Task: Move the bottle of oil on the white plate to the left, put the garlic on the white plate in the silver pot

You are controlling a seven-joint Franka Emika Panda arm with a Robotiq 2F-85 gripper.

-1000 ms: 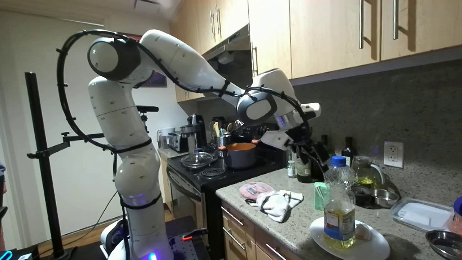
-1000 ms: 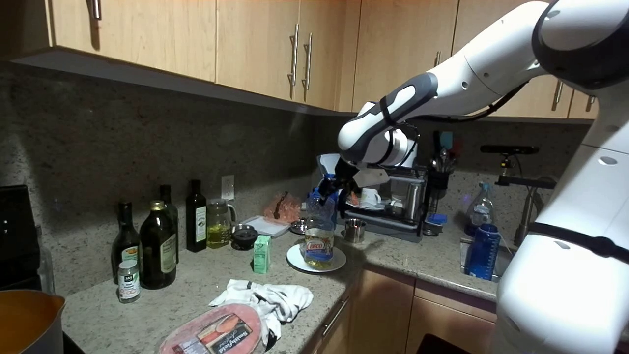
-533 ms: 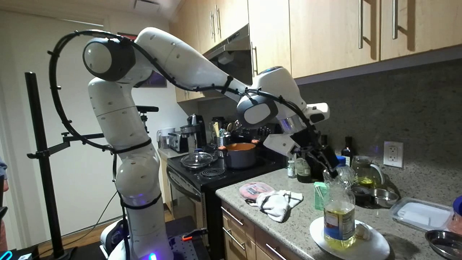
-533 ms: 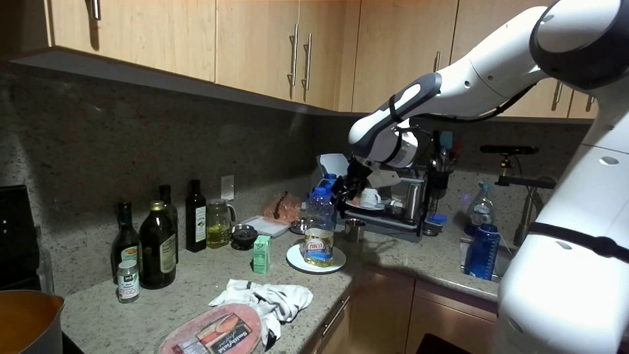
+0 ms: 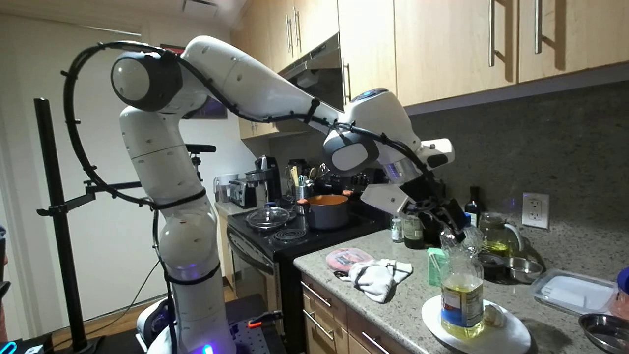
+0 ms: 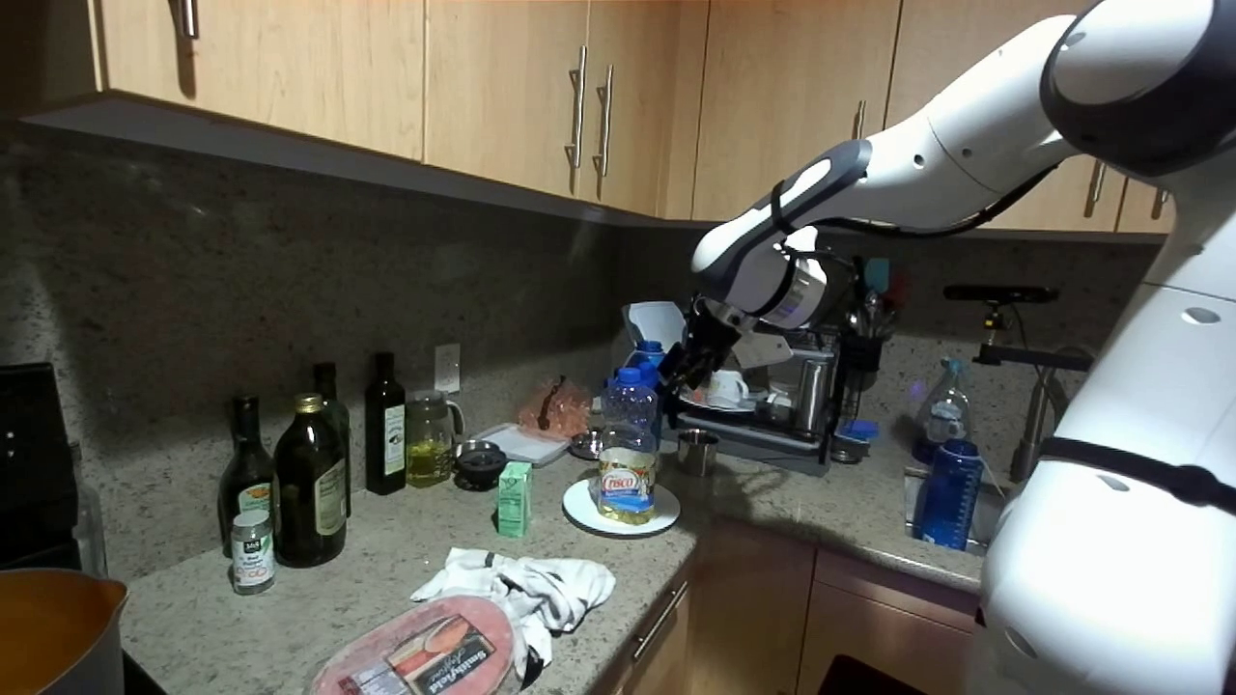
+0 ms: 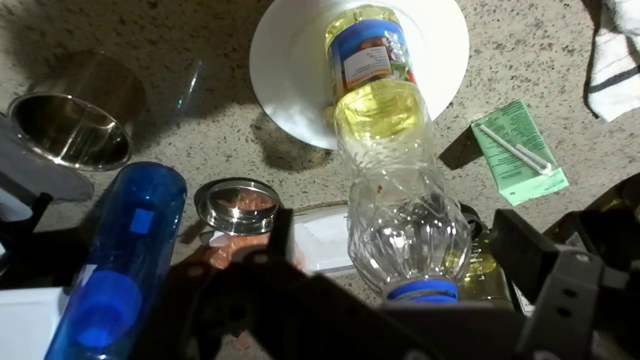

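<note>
One crumpled white towel [image 5: 377, 281] lies left of the white plate [image 5: 511, 337] in an exterior view; on the plate stands the bottle of oil [image 5: 462, 306], upright, clear and dimpled above, yellow oil filling its lower part, with a blue-and-yellow label lettered Crisco and a blue cap. Above the plate hangs the gripper [image 7: 398, 222], its fingers spread wide with the bottle's upper part showing between them in the wrist view, and farther right on the plate rests pale garlic [image 5: 493, 315].

Upper cabinets [image 6: 502, 87], pale wood, metal handles [image 5: 491, 33], above speckled counter [image 6: 386, 541].
Backsplash [image 6: 241, 270], mottled, in shade; white outlet [image 5: 535, 210]; black stove [image 5: 295, 249] under hood [image 5: 322, 55]; white wall [image 5: 235, 147]; brown floor [image 5: 105, 326].
</note>
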